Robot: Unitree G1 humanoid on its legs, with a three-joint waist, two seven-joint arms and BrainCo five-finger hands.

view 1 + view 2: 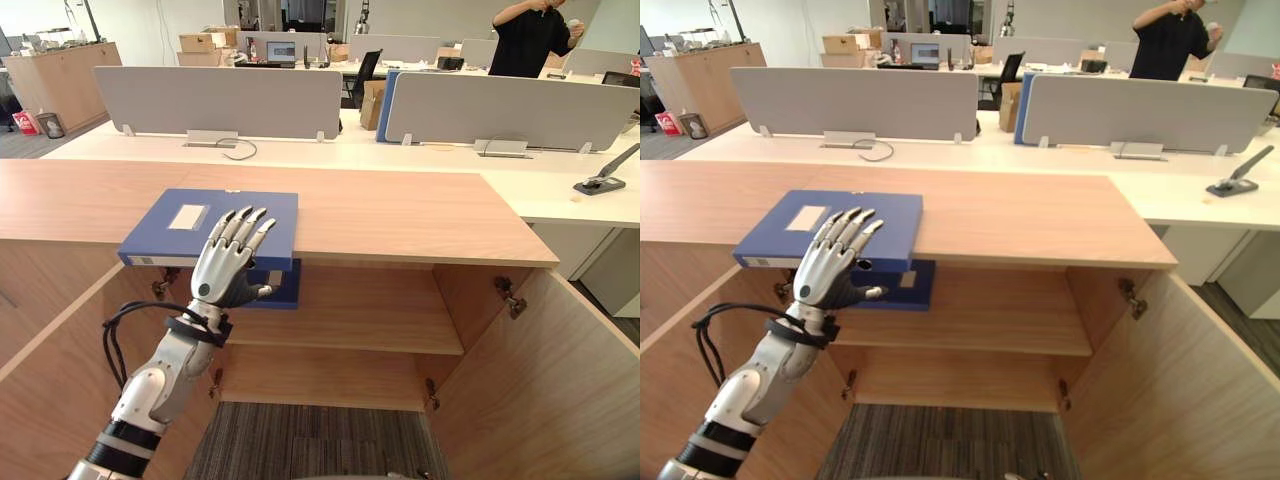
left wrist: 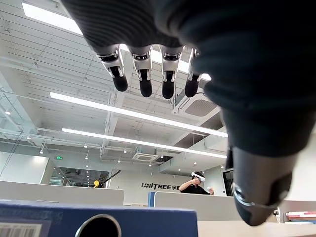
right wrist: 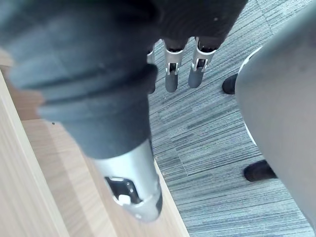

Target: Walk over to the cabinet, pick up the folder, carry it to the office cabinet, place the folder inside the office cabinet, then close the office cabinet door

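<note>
Blue folder (image 1: pixel 150 235) overhangs woodgrain cabinet top (image 1: pixel 400 215); left hand (image 1: pixel 225 265) straight-fingered, raised in front of it; right hand (image 3: pixel 98 64) relaxed.

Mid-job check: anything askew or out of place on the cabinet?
Yes. The blue folder with a white label lies on the wooden cabinet top with its near edge jutting past the front lip, above the open compartment. The left robot hand holds straight fingers up in front of it. Nothing looks spilled or damaged.

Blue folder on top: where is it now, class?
Left eye view: the blue folder lies left of centre on the wooden cabinet top, at its front edge, behind the left hand's straight fingers.
</note>
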